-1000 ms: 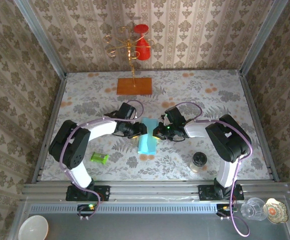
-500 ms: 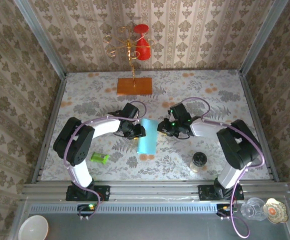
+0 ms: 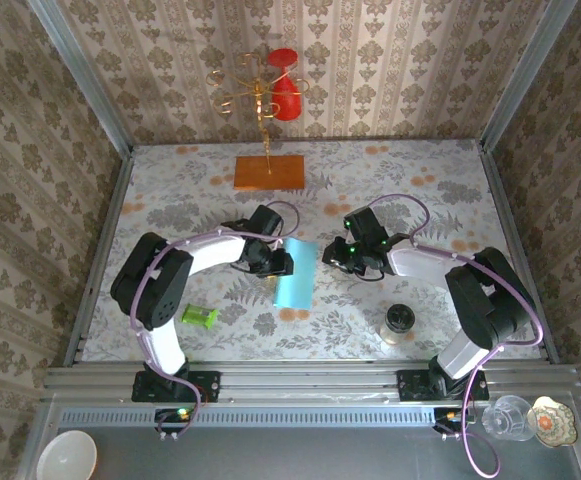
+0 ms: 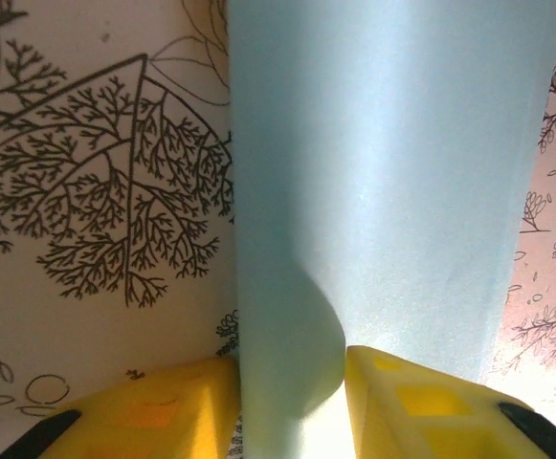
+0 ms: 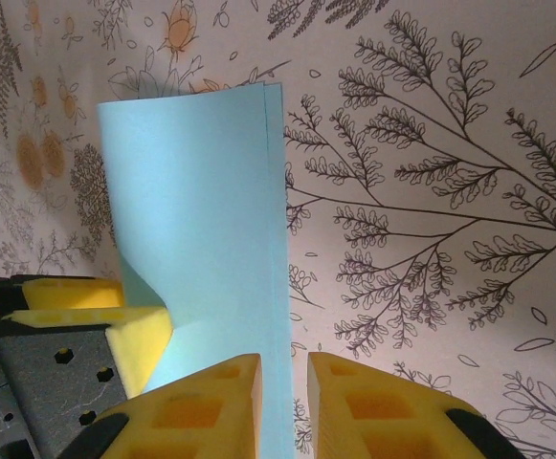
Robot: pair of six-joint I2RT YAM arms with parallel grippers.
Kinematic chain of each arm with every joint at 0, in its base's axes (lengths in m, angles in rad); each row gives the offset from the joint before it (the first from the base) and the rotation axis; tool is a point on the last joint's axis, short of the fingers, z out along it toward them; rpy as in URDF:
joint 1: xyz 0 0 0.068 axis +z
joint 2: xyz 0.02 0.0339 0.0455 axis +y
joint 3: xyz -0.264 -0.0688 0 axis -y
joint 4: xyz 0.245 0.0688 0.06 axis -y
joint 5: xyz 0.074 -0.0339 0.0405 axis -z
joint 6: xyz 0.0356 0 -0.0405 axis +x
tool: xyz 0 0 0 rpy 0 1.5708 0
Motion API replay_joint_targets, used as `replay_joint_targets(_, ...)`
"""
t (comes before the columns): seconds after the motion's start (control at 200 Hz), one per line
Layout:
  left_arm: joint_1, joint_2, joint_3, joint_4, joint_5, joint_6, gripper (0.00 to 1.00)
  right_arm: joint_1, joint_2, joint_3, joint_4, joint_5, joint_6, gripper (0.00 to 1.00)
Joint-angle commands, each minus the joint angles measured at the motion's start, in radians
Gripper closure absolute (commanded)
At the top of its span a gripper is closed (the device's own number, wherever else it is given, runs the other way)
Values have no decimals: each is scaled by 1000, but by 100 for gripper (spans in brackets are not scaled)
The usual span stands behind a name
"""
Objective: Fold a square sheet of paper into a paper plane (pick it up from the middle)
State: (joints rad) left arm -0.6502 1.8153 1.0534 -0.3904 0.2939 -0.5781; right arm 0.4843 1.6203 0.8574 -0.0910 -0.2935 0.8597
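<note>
Left jaws: part-open around a raised fold of the square sheet of paper (image 3: pixel 295 272), which is loose between my yellow fingers (image 4: pixel 153 421).

Right jaws: a narrow gap with nothing clamped. The sheet's right edge runs under that gap, and I cannot tell whether they touch it.

Sheet: folded to a long strip near the middle of the table (image 3: pixel 420 200). Its long axis runs from far edge to near edge, the far end leaning slightly right. The left long side is lifted and the right lies flat.
</note>
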Motion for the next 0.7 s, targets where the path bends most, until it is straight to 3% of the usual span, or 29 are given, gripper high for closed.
replay_joint_targets(0.0, -39, 121, -7, -54, -30, 42, 61, -10, -35, -12, -26, 30, -11, 78)
replay_joint_targets(0.69, -69, 200, 37, -80, -48, 40, 58, -3, 7, -26, 37, -51, -13, 78)
